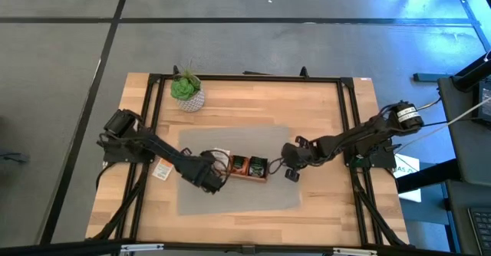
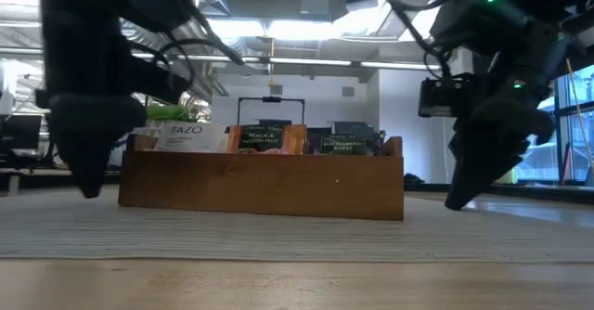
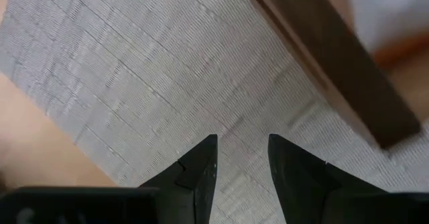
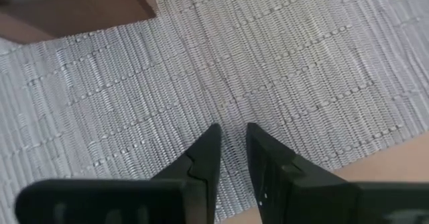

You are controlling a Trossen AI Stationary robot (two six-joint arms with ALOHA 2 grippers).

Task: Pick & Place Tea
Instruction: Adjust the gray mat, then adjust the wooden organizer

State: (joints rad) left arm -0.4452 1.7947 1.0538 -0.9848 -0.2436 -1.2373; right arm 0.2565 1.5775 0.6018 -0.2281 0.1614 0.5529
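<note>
On the left of the wooden table (image 1: 322, 133), seen from above, the left gripper (image 1: 215, 181) hangs over the grey woven mat (image 1: 238, 195) just off the left end of the long wooden tray (image 1: 247, 167), and its bulk hides that end, so the leftmost compartment can barely be made out from above. Its wrist view shows the two dark fingers (image 3: 201, 167) spread a little apart with only bare mat between them, nothing gripped, and the tray's side running past farther off. Tea sachets (image 2: 269, 139) stand upright in the tray: in the low view a pale one marked TAZO at the left, an orange-fronted one in the middle, and a dark one at the right, whose small print is too blurred to read. None of the sachets lies between either pair of fingers. Just beyond the tray's right end, the right gripper (image 1: 291, 173) points down at the mat, its fingers (image 4: 208, 150) close together with a narrow gap, holding nothing; only a corner of the tray enters its wrist view. At the table's far left stands a small potted plant (image 1: 186, 90), well apart from the tray.
</note>
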